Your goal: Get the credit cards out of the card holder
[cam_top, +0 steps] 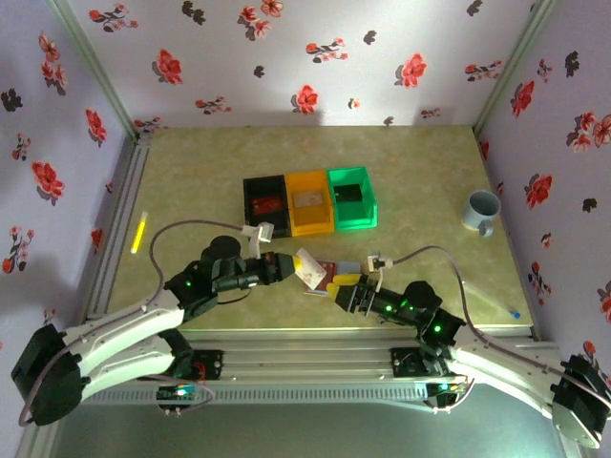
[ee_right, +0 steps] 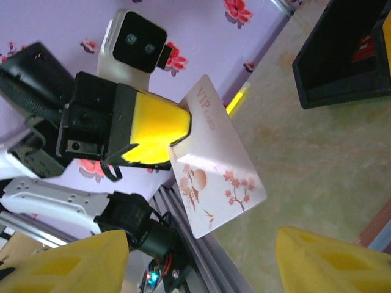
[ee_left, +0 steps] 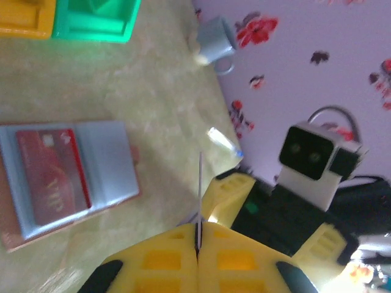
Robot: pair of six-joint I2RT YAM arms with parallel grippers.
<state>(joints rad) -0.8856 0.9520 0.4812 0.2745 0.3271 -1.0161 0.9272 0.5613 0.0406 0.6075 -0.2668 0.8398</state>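
Jaws: left gripper [ee_right: 180,139] pinches the white card [ee_right: 217,168] by its edge; right gripper [ee_right: 204,262] spread, empty. Keep your pinch firm; red card [ee_left: 52,177] waits in the card holder [ee_left: 113,168].

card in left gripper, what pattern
The card is white with pink blossoms, clearest in right wrist view.

The top camera looks steeply down from above and behind the arm bases and takes in the whole surface [cam_top: 191,181] from afar. The left wrist camera sits close behind the left claw [ee_left: 197,238], facing the mug [ee_left: 217,38] and the right arm's camera [ee_left: 314,162]. The right wrist camera looks back, very near. Both wrist views share the card [ee_left: 200,177]: edge-on from the left, face-on from the right.
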